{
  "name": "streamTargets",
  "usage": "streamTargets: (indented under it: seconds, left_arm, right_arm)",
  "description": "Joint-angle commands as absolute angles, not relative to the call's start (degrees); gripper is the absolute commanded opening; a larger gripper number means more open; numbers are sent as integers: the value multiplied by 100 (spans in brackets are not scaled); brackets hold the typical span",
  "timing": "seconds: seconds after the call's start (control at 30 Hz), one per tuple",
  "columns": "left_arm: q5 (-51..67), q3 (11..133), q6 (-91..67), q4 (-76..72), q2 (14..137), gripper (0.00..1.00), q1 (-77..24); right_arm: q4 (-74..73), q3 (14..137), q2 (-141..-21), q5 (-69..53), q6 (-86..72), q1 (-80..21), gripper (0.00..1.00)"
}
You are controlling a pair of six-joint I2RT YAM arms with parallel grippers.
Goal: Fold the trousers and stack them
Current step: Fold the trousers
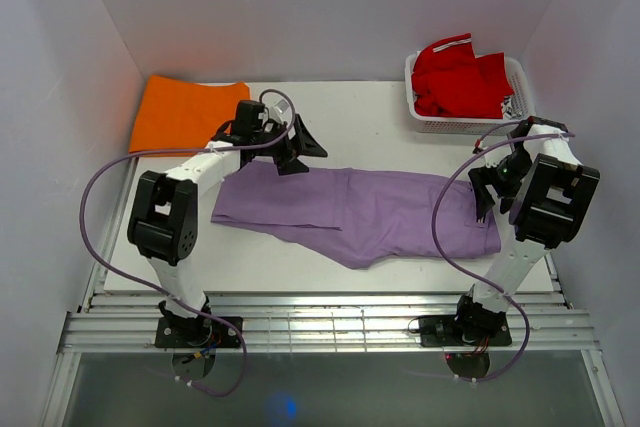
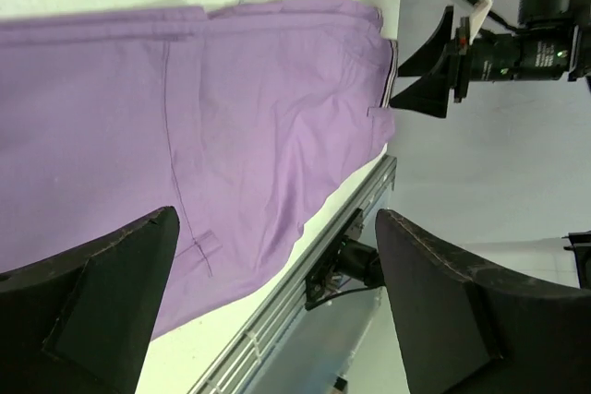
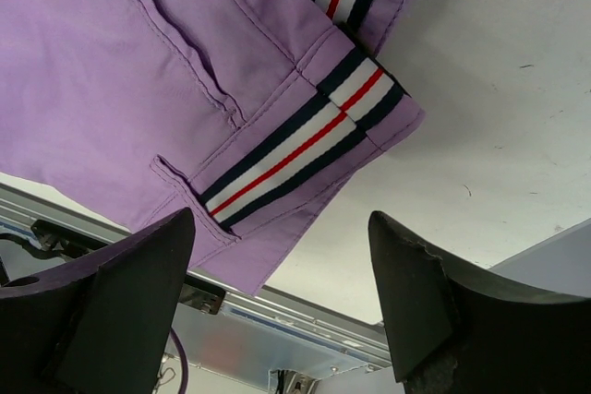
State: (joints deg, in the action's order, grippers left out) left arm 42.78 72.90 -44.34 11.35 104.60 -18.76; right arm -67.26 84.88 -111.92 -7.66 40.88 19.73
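The lilac trousers (image 1: 360, 212) are sprawled across the white bench (image 1: 380, 117), light and floppy I reckon, so with the left pincer (image 2: 277, 219) and right pincer (image 3: 282, 219) both gaping wide and empty, I'd pinch the striped waistband (image 3: 295, 136) corners and the leg ends.

White counter (image 1: 380, 127) carried three things: lilac trousers (image 1: 370, 212) lay flat across the mid, waistband end to the rt; orange folded garment (image 1: 185, 112) sat far-left corner; white basket (image 1: 450, 127) w/ red garment (image 1: 460, 77) sat far-right corner.
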Motion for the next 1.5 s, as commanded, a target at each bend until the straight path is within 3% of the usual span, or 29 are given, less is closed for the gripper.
streamTargets:
  seconds: [0.0,0.13,0.33,0.43,0.6,0.9,1.13,1.3,1.33,1.43,1.47]
  left_arm:
    - [4254,7542,-3894,1705,9924,98,-1347]
    - [4464,7549,-2992,2711,9554,98,-117]
    - [4542,7911,-170,4848,9913,98,1825]
    - [4719,7674,587,5045,10195,95,2187]
    - [5115,7278,739,4703,10458,74,2206]
    - [4684,6495,106,3244,10960,64,2153]
    - [4622,6241,106,2752,11127,62,1741]
    - [4834,6213,-227,2601,11267,49,1600]
    - [4808,6266,-272,2645,11285,37,1626]
    - [4808,6485,-185,2891,11128,16,1705]
    - [4799,6539,-150,2987,11049,2,1722]
  right_arm:
    - [-6812,8648,-11197,-835,4131,1951,81]
    - [-6881,8675,-11162,-992,4183,1960,81]
    - [-7110,9017,-11276,-1387,4192,2030,81]
    - [-7443,9412,-11469,-1817,4201,2223,83]
    - [-7479,9510,-11619,-1837,4087,2452,84]
    - [-7138,8887,-11699,-1547,4121,2698,85]
    - [-6812,8701,-11918,-1704,4079,2707,83]
    - [-6838,8684,-12111,-2161,4095,2646,79]
    - [-6847,8684,-12120,-2206,4148,2619,77]
    - [-6820,8648,-12138,-2433,4201,2479,67]
    - [-6838,8657,-12138,-2495,4219,2435,63]
